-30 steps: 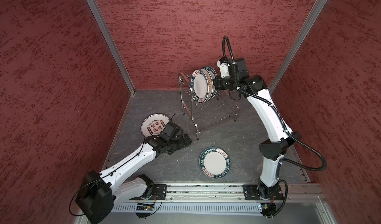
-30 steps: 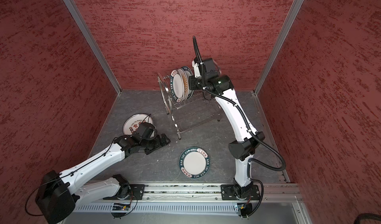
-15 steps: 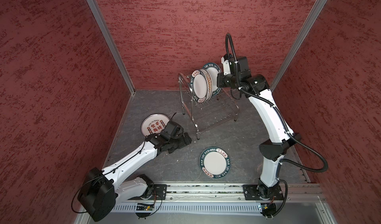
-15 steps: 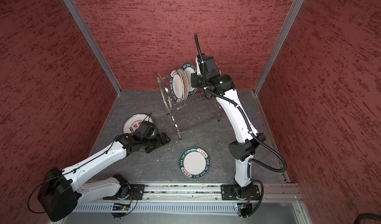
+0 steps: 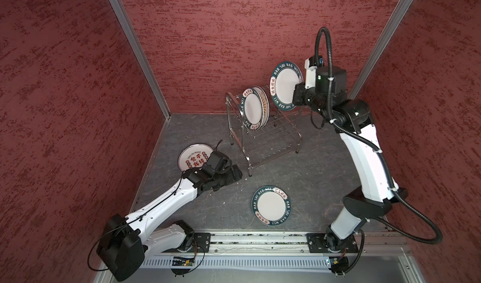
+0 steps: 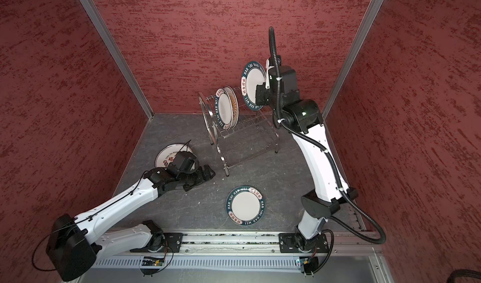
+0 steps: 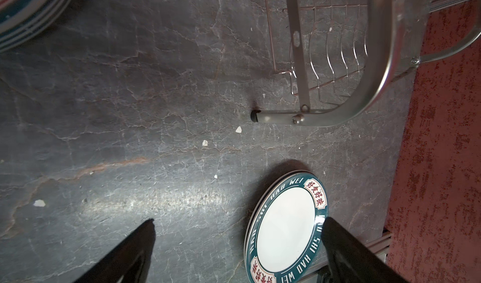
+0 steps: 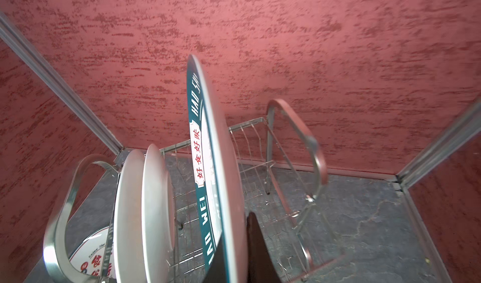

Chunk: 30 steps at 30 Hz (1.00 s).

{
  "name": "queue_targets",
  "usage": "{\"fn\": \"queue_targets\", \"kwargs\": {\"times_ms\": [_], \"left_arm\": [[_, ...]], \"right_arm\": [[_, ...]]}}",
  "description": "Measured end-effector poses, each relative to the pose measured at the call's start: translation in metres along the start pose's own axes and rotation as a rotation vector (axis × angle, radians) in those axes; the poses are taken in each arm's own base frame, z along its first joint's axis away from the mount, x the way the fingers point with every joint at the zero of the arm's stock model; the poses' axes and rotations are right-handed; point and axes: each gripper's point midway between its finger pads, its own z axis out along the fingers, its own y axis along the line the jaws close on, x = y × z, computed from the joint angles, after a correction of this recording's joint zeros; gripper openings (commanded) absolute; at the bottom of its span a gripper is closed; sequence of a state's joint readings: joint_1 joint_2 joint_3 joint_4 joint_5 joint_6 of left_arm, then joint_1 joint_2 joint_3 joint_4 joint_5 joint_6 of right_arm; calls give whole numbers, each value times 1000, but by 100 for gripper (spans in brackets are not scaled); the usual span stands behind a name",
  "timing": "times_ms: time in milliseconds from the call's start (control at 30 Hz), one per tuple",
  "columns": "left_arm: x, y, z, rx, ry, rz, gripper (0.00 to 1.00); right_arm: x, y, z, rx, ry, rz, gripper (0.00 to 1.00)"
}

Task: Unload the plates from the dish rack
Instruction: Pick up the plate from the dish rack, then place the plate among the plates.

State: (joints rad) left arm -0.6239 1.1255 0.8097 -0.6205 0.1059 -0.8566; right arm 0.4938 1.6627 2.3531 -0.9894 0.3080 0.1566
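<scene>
against the red back wall [image 5: 234, 34] we now see the teal-rimmed plate [image 5: 285, 86] risen out of the dish rack [image 5: 263, 138], its edge clamped in our right gripper [image 5: 296, 95], so two plates [image 5: 253, 108] remain racked while our left gripper [image 7: 238, 220] hangs wide open and empty over the floor [image 7: 156, 99].

A robot test booth: red textured wall panels [image 5: 234, 34] joined by aluminium corner posts [image 5: 135, 50], a grey stone-look floor [image 5: 312, 180], a mounting rail [image 5: 260, 242] along the frame's bottom.
</scene>
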Motion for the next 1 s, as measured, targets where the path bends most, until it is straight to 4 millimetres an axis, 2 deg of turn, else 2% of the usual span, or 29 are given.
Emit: {"fn": "queue_targets", "kwargs": {"times_ms": [100, 200, 300, 400, 433, 633, 733, 833, 1000], "left_arm": [[0, -9, -3, 25, 2, 11, 99], [3, -13, -3, 42, 14, 19, 99], [8, -19, -2, 56, 23, 34, 100], [13, -25, -1, 73, 31, 54, 99], [15, -28, 0, 77, 34, 58, 99], [21, -39, 8, 106, 58, 68, 100], [23, -49, 10, 141, 60, 79, 99], [23, -61, 9, 192, 58, 91, 100], [23, -74, 10, 269, 52, 96, 98]], "right_arm": [[1, -21, -31, 60, -25, 5, 0], [12, -42, -63, 107, -35, 27, 0], [35, -61, -93, 132, -24, 77, 0], [71, -72, -114, 126, 27, 144, 0], [88, -73, -118, 111, 56, 171, 0], [200, -63, -121, 7, 299, 283, 0], [245, -52, -119, -55, 413, 334, 0], [282, -34, -113, -138, 517, 394, 0], [324, -4, -104, -285, 628, 509, 0]]}}
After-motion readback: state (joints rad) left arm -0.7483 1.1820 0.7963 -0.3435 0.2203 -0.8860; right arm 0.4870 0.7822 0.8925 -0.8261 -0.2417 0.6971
